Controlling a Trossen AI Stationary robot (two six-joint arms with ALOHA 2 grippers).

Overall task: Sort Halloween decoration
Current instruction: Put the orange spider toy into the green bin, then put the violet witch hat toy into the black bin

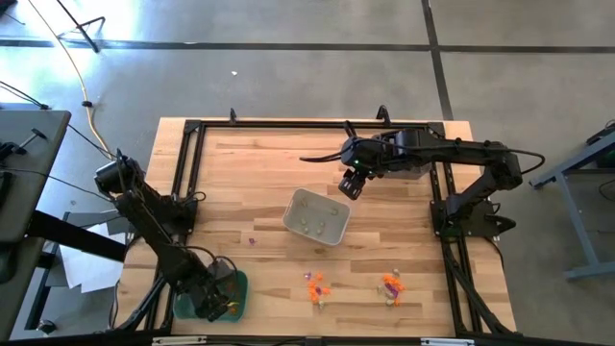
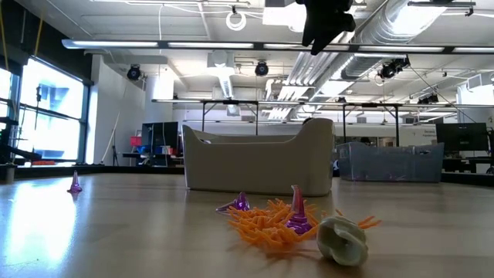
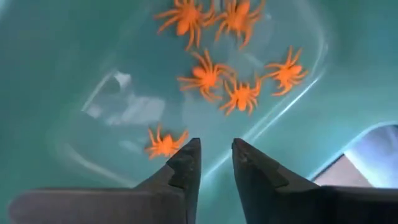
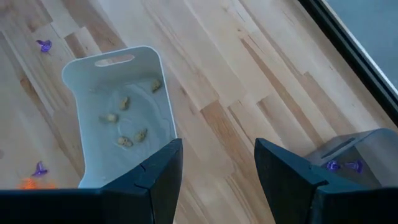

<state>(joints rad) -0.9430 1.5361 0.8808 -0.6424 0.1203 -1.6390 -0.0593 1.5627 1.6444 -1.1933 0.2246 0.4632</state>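
Left wrist view shows the left tool (image 3: 216, 163) slightly parted, empty, over orange plastic spiders (image 3: 208, 76) in the green tray (image 3: 50, 74), while the right tool (image 4: 217, 180) hangs spread above the grey tray (image 4: 93, 81).

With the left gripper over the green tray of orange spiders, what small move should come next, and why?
Probably lift the left gripper out of the translucent green tray: its fingers stand parted and empty, six orange plastic spiders lie inside, and more orange pieces wait on the wooden table.
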